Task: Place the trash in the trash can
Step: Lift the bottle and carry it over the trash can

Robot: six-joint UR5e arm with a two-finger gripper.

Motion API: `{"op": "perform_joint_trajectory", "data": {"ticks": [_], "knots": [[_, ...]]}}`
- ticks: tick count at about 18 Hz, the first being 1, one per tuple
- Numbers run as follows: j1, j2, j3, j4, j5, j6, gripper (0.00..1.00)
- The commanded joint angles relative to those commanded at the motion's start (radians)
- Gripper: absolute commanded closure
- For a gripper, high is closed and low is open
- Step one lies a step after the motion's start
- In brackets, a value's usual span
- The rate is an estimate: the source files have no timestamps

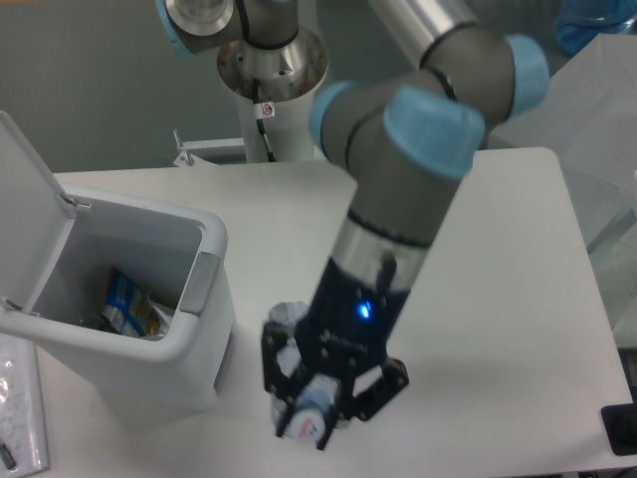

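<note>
— Gripper (320, 396) status?
— Jaws clamped on the flattened plastic bottle (306, 418), raised clear of the worktop (498, 299), near edge, centre.
— Trash can (149, 299) condition?
— Standing left of the gripper, well apart. Lid (25, 214) swung open to the left. Wrapper (127, 304) with label lying inside.

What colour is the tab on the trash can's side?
Grey, on the white rectangular plastic trash can; the grey tab shows clearly in the fixed camera view.
</note>
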Motion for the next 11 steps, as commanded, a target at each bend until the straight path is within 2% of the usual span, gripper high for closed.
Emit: {"op": "perform_joint_trajectory", "data": {"ticks": [6, 11], "knots": [[0.009, 0.088, 0.005, 0.012, -0.094, -0.035, 1.0], [-0.03, 0.103, -0.009, 0.014, -0.103, -0.055, 1.0]]}}
